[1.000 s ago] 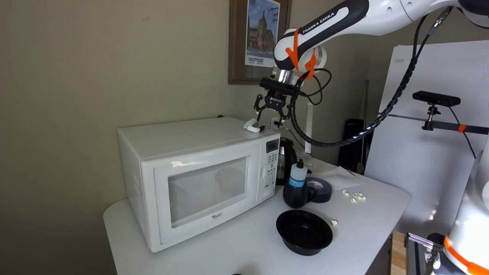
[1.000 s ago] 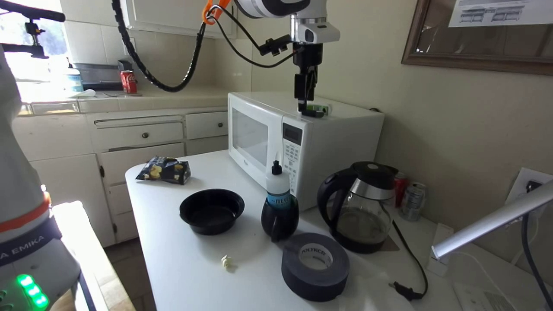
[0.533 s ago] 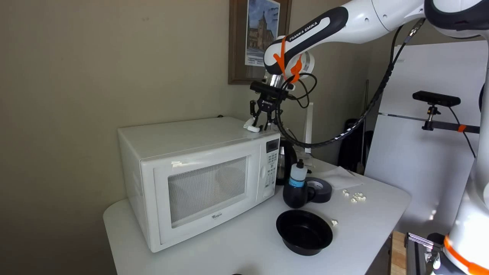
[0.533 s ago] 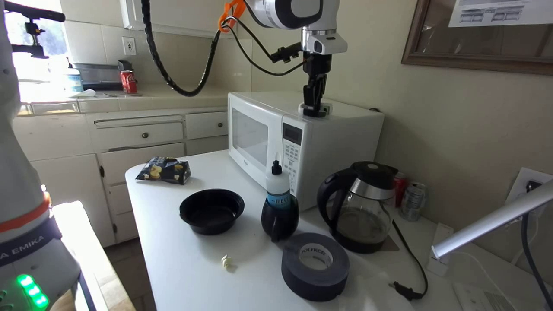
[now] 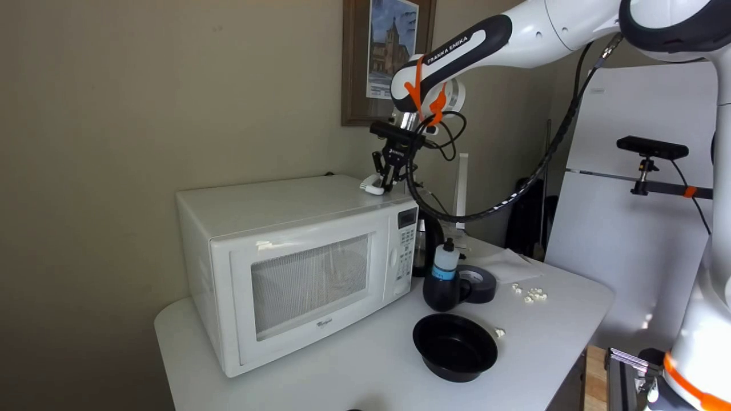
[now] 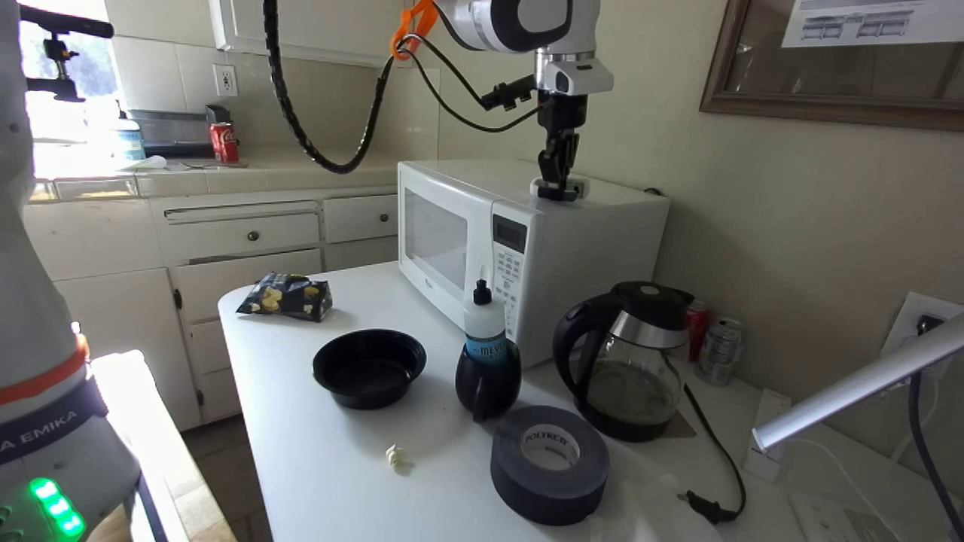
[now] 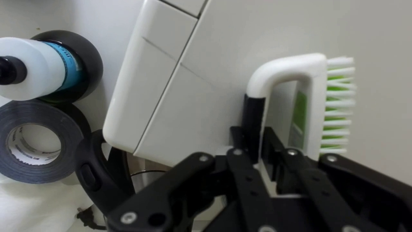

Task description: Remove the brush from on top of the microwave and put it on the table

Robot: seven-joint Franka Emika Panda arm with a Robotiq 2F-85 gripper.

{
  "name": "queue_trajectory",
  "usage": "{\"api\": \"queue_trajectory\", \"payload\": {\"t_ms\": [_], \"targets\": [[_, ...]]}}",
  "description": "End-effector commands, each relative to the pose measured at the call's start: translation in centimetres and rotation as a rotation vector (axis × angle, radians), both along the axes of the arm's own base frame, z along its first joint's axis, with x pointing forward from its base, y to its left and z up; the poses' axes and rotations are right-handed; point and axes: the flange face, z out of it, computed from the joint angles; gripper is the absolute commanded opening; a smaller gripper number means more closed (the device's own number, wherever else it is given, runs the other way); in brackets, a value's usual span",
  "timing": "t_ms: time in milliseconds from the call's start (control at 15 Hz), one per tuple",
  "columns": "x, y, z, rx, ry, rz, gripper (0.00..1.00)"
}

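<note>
The brush has a white frame, a black-gripped handle, and white bristles with green between them. It is at the near-right corner of the microwave top in both exterior views; whether it touches the surface I cannot tell. My gripper is shut on its black handle, one finger on either side, as the wrist view shows. In an exterior view the gripper points down and hides part of the brush. Below is the white microwave, standing on the white table.
Beside the microwave are a squeeze bottle in a black mug, a glass kettle and a roll of grey tape. A black bowl, a snack bag and bits of popcorn lie on the table.
My gripper has come down over the brush and its jaws have gone from wide to shut on the handle. The brush has shifted slightly toward the wall.
</note>
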Motion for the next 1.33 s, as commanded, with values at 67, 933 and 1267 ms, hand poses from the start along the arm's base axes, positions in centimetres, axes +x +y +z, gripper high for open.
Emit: {"api": "queue_trajectory", "payload": {"t_ms": [67, 933, 1267], "targets": [[-2.2, 0.4, 2.9, -0.043, 0.008, 0.024, 0.05], [-13.5, -5.8, 1.2, -0.373, 0.291, 0.037, 0.05], [-18.7, -7.3, -4.7, -0.373, 0.422, -0.023, 0.05]]}}
